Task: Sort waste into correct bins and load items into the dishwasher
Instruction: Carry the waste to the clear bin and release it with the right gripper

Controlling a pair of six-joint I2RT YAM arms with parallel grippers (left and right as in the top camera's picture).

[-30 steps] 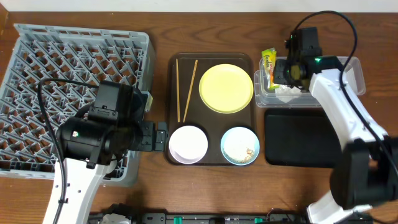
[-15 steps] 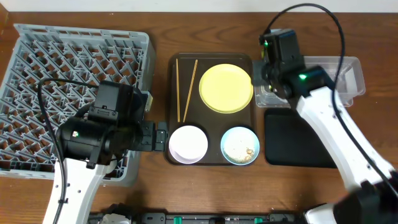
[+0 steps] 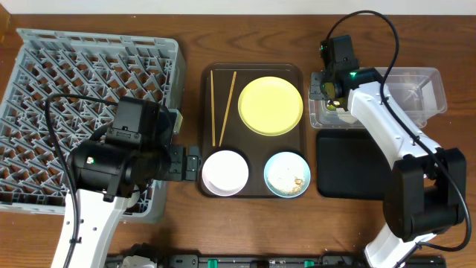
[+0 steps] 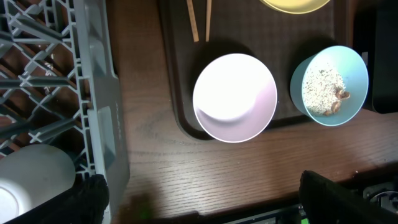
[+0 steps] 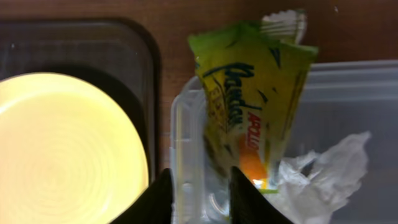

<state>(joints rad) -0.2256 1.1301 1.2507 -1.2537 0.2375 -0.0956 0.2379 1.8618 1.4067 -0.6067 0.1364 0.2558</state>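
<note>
While snack wrapper (image 5: 249, 106) straddles clear tub (image 5: 348, 81) rim, sorting looks half done.
Tub right of serving tray (image 3: 249, 141), tissue (image 5: 323, 174) inside; right gripper (image 5: 199, 193) narrow astride tub's rim beside wrapper's end, grip unclear. Crumbs (image 4: 320, 87) in blue bowl (image 3: 287, 174); plate (image 3: 271, 105), white bowl (image 3: 224, 172), chopsticks (image 3: 222, 104) on tray, unracked; left gripper (image 4: 205, 199) wide, empty.

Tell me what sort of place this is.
Probably a robot test bench staged as a dish-clearing station: a grey dish rack, a brown serving tray of dishes, and a clear tub holding waste.

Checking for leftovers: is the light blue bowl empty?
No, beige rice-like crumbs lie inside the light blue bowl.
</note>
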